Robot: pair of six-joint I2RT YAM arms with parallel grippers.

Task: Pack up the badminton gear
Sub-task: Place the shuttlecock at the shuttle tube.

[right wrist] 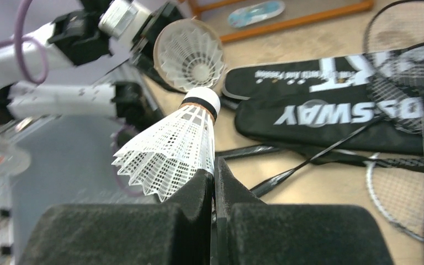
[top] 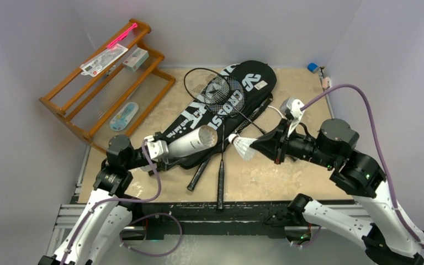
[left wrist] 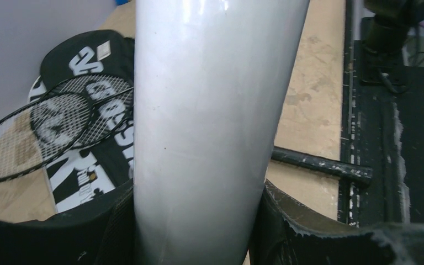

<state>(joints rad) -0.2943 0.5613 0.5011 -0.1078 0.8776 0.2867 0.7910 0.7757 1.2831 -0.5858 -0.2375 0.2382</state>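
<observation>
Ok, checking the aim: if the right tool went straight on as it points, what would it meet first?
Most likely the open mouth of the white tube held by the left tool, the gripped shuttlecock entering cork first; depth is unclear.

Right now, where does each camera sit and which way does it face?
Top external: above and behind the arms, looking down at the table; both arms show, left gripper holding the white tube, right gripper the shuttlecock.
Left wrist: looks along the tube toward the covers; own fingers at bottom.
Right wrist: looks past the shuttlecock into the tube's mouth; own fingers below.
All three share the tube.
</observation>
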